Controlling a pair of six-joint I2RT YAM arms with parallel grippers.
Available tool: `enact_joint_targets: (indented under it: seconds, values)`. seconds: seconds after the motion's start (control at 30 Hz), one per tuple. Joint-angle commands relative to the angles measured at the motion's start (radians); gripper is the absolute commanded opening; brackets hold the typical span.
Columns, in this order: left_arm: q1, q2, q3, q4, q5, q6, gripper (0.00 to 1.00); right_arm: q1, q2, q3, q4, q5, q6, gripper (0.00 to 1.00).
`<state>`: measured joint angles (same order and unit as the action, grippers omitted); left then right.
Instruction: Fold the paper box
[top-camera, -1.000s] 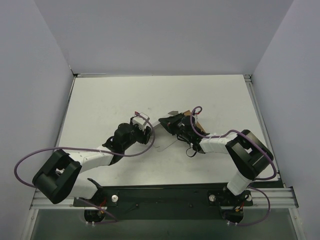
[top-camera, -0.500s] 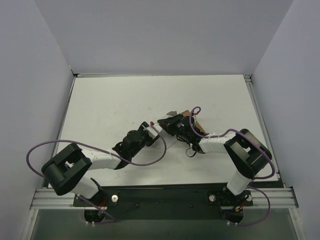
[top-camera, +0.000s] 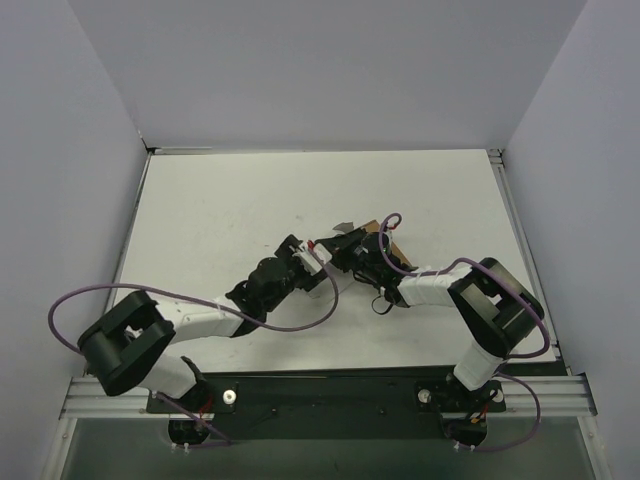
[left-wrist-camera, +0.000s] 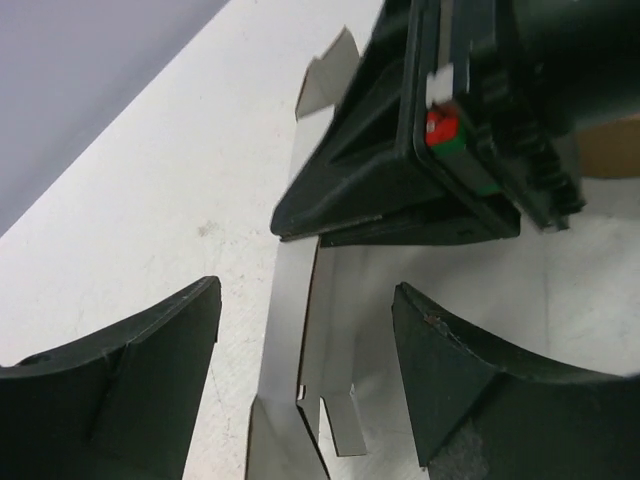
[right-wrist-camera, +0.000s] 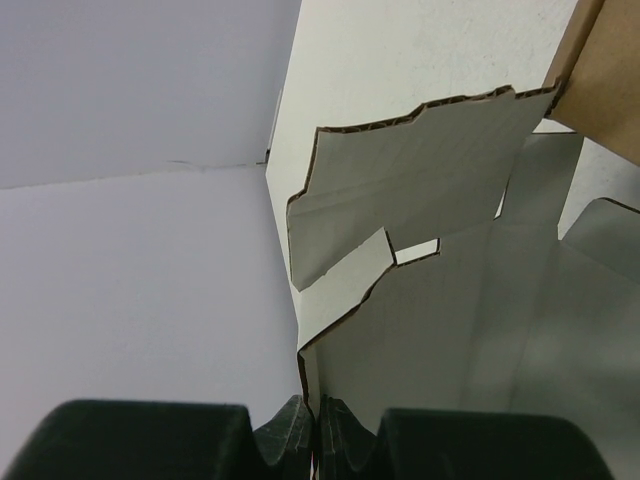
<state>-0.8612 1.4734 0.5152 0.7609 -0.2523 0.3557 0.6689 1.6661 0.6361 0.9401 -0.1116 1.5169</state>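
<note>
The paper box (right-wrist-camera: 450, 330) is a white-grey card blank with notched flaps, partly raised off the table. My right gripper (right-wrist-camera: 320, 415) is shut on the top edge of one panel and holds it upright. In the top view only a grey flap of the paper box (top-camera: 345, 225) shows beyond my right gripper (top-camera: 336, 252). My left gripper (left-wrist-camera: 305, 300) is open, its two fingers standing either side of an upright wall of the paper box (left-wrist-camera: 290, 330) without touching it. It sits close against the right gripper's black body (left-wrist-camera: 430, 150), and in the top view my left gripper (top-camera: 312, 263) is at mid-table.
A brown cardboard surface (right-wrist-camera: 600, 85) lies just behind the blank, also visible as a brown cardboard patch (top-camera: 388, 238) near the right wrist. The white table (top-camera: 220, 200) is walled by grey panels (top-camera: 60, 150) on the left, back and right. Purple cables loop beside both arms.
My left arm has swung right and forward until its gripper meets the right one. Its jaws have widened around the paper wall. The right gripper has kept its grip and place.
</note>
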Motion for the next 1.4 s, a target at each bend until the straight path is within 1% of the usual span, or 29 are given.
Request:
enact_joint_targets:
  seconds: [0.0,0.07,0.1,0.17,0.2,0.23,0.27,0.3,0.33,0.4,0.47,0.5,0.53,0.6,0.63,0.67,0.73,0.77,0.8,0.83,0.93,1.03,1.17,1.23,1.37]
  values:
    - [0.005,-0.209,0.065,-0.098,0.105,-0.142,0.80,0.000,-0.031,-0.021,0.037,0.032,-0.003,0.00]
    - [0.001,-0.270,0.031,-0.120,0.108,-0.202,0.81,-0.002,-0.029,-0.021,0.045,0.035,0.005,0.00]
    - [-0.001,-0.325,0.010,-0.133,0.091,-0.292,0.81,0.000,-0.029,-0.015,0.045,0.035,0.005,0.00]
    - [0.001,-0.367,-0.067,-0.138,0.055,-0.351,0.81,0.000,-0.028,-0.010,0.045,0.039,0.008,0.00]
    - [-0.001,-0.389,-0.087,-0.162,0.041,-0.426,0.80,0.001,-0.026,-0.007,0.045,0.039,0.008,0.00]
    - [-0.004,-0.395,-0.104,-0.181,-0.003,-0.451,0.78,0.000,-0.026,-0.004,0.046,0.039,0.008,0.00]
    - [-0.002,-0.395,-0.141,-0.204,-0.025,-0.484,0.75,0.000,-0.026,-0.004,0.046,0.041,0.008,0.00]
    - [-0.002,-0.397,-0.158,-0.231,-0.051,-0.562,0.72,0.000,-0.026,-0.004,0.045,0.041,0.008,0.00]
    - [-0.001,-0.401,-0.184,-0.235,-0.071,-0.595,0.70,0.000,-0.029,-0.006,0.045,0.041,0.009,0.00]
    - [0.001,-0.410,-0.245,-0.226,-0.093,-0.679,0.67,0.000,-0.032,-0.007,0.043,0.043,0.009,0.00]
    - [0.001,-0.415,-0.279,-0.218,-0.100,-0.733,0.63,0.001,-0.031,-0.010,0.043,0.043,0.011,0.00]
    - [0.001,-0.412,-0.314,-0.178,-0.090,-0.756,0.60,0.000,-0.032,-0.010,0.045,0.043,0.011,0.00]
    - [0.001,-0.407,-0.322,-0.161,-0.085,-0.761,0.59,0.000,-0.031,-0.010,0.045,0.041,0.011,0.00]
    - [-0.001,-0.410,-0.342,-0.161,-0.126,-0.770,0.57,0.000,-0.031,-0.009,0.048,0.039,0.014,0.00]
    - [0.001,-0.423,-0.362,-0.155,-0.151,-0.785,0.58,0.001,-0.032,-0.010,0.049,0.038,0.015,0.00]
    - [0.025,-0.442,-0.382,-0.128,-0.168,-0.799,0.59,0.000,-0.035,-0.010,0.049,0.036,0.016,0.00]
    - [0.083,-0.508,-0.412,-0.117,-0.092,-0.819,0.61,-0.002,-0.045,-0.015,0.040,0.041,0.012,0.00]
    - [0.143,-0.525,-0.408,-0.152,-0.053,-0.824,0.61,-0.002,-0.048,-0.016,0.037,0.043,0.008,0.00]
    - [0.169,-0.553,-0.399,-0.172,-0.010,-0.821,0.61,-0.002,-0.048,-0.016,0.031,0.046,0.008,0.00]
    - [0.186,-0.565,-0.388,-0.185,0.013,-0.816,0.61,-0.002,-0.051,-0.018,0.028,0.046,0.005,0.00]
    - [0.226,-0.602,-0.374,-0.161,0.073,-0.807,0.61,-0.002,-0.045,-0.015,0.026,0.046,0.005,0.00]
    - [0.263,-0.610,-0.360,-0.152,0.084,-0.810,0.62,0.000,-0.045,-0.018,0.025,0.047,0.008,0.00]
    - [0.326,-0.575,-0.351,-0.078,0.105,-0.830,0.63,0.000,-0.049,-0.018,0.011,0.056,-0.006,0.00]
    - [0.367,-0.520,-0.339,-0.060,0.122,-0.831,0.64,-0.002,-0.043,-0.019,0.019,0.062,-0.041,0.00]
    - [0.427,-0.383,-0.265,-0.054,0.192,-0.802,0.65,-0.002,-0.022,-0.039,0.039,0.067,-0.049,0.00]
